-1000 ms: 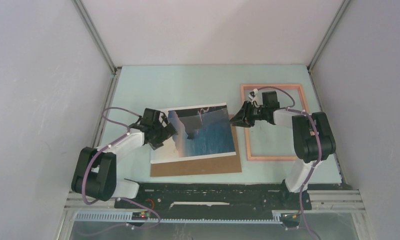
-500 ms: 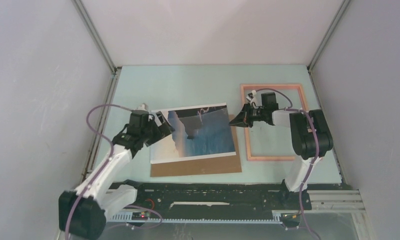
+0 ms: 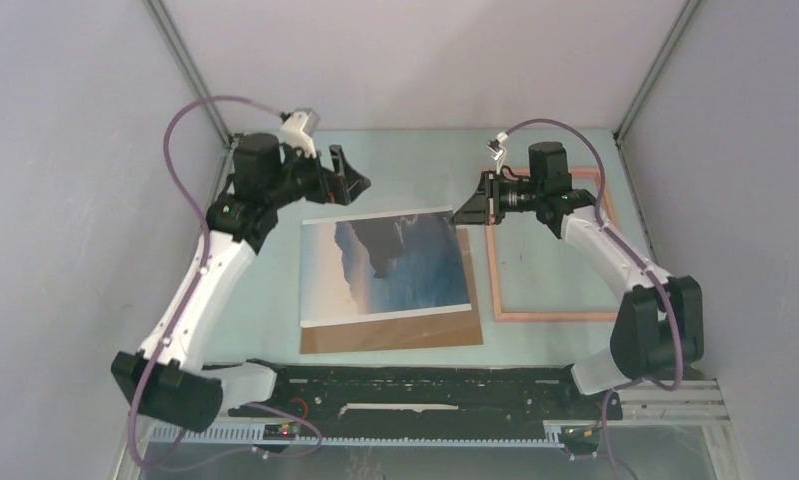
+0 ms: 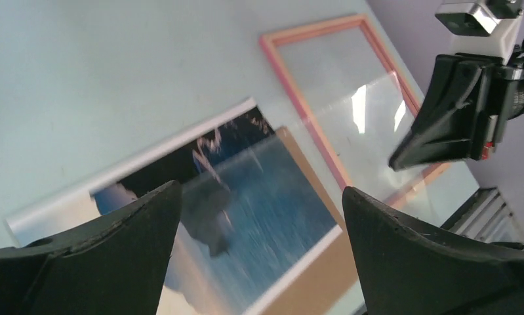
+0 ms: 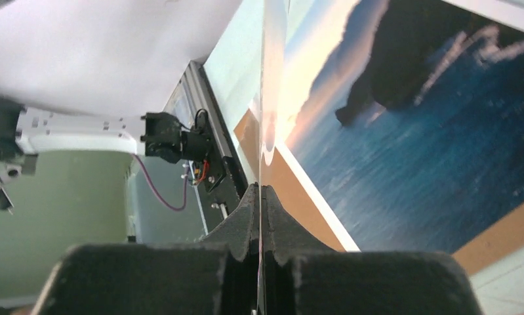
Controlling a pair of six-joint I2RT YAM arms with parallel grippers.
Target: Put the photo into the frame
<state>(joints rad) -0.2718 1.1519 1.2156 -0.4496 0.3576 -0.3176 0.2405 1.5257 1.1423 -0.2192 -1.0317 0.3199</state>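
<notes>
**Three flat pieces on the pale table**

The pale blue-green table point(image 3: 395, 160) stretches between the white walls. A brown cardboard sheet point(image 3: 395, 333) lies near the middle, towards the near edge. The photo point(image 3: 390, 265) lies face up on top of it and hides most of it. Only a brown strip shows along the near side, plus a sliver on the right. Just beside that sliver lies the frame point(image 3: 555, 317), its salmon-pink edge on the table's right half, bare tabletop showing through its middle.
</notes>
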